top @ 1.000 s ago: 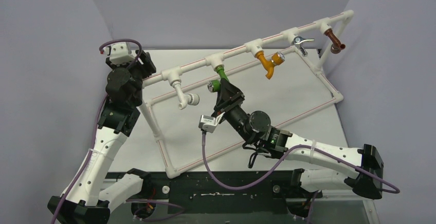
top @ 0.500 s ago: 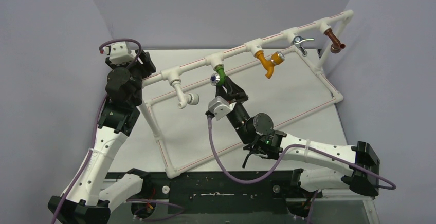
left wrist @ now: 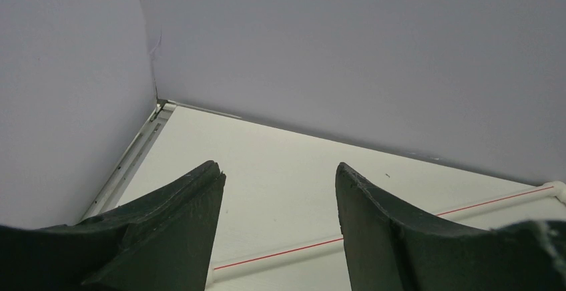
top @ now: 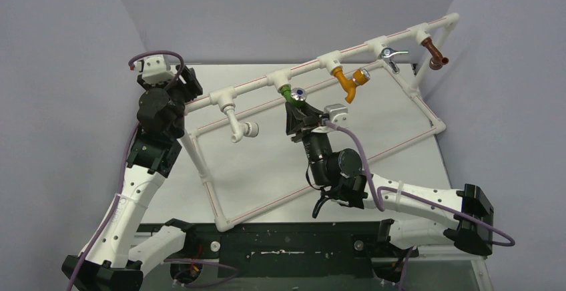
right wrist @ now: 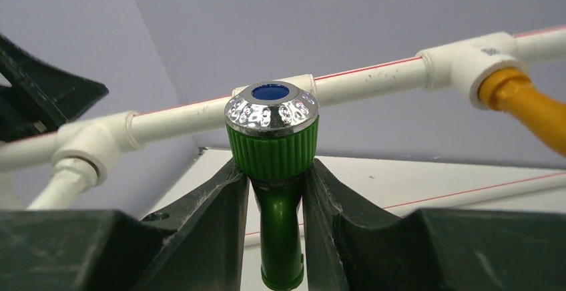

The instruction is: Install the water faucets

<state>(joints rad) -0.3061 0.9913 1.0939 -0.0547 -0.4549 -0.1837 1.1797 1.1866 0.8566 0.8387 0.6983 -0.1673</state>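
Note:
The green water faucet (top: 292,94) hangs from a white tee (top: 279,77) on the upper rail of the pipe frame (top: 374,43). Its silvery knob with a blue centre (top: 298,93) faces up. My right gripper (top: 297,109) is shut on it from below. In the right wrist view the two fingers press either side of the green body (right wrist: 272,151) just under the ribbed knob, and the spout points down between them. My left gripper (top: 181,83) stands open by the frame's left end. The left wrist view shows nothing between its fingers (left wrist: 180,197).
On the same rail hang a white tap (top: 237,125), an orange-yellow tap (top: 348,81), a silvery lever tap (top: 390,54) and a brown spout (top: 435,55). The frame's lower pipes (top: 207,177) lie on the white table. Grey walls close in on three sides.
My right wrist has rolled round, carrying its camera from the left of the green faucet to the right. The faucet turned with it, and its knob swung from the left to face up.

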